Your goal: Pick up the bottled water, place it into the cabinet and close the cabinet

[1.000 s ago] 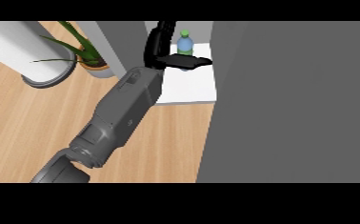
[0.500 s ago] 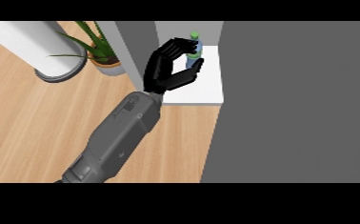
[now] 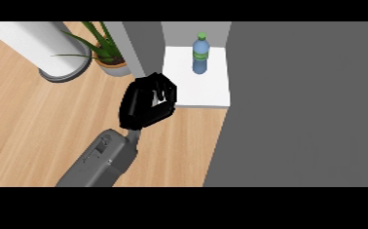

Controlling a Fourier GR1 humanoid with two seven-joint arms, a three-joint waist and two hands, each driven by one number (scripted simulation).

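One bottled water (image 3: 201, 53), upright in cabinet (image 3: 203, 92)

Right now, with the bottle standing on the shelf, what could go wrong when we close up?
1. The bottled water stands upright and apart from the hand; a bump could tip it.
2. The large grey cabinet door sits right beside the white shelf, and the curled hand lies near its swing path.

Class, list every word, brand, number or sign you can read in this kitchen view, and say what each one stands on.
None can be read.
The bottled water has a green label band, but any print on it is too small to read.
The plant pot, the white cylinder and the cabinet shelf show no writing.
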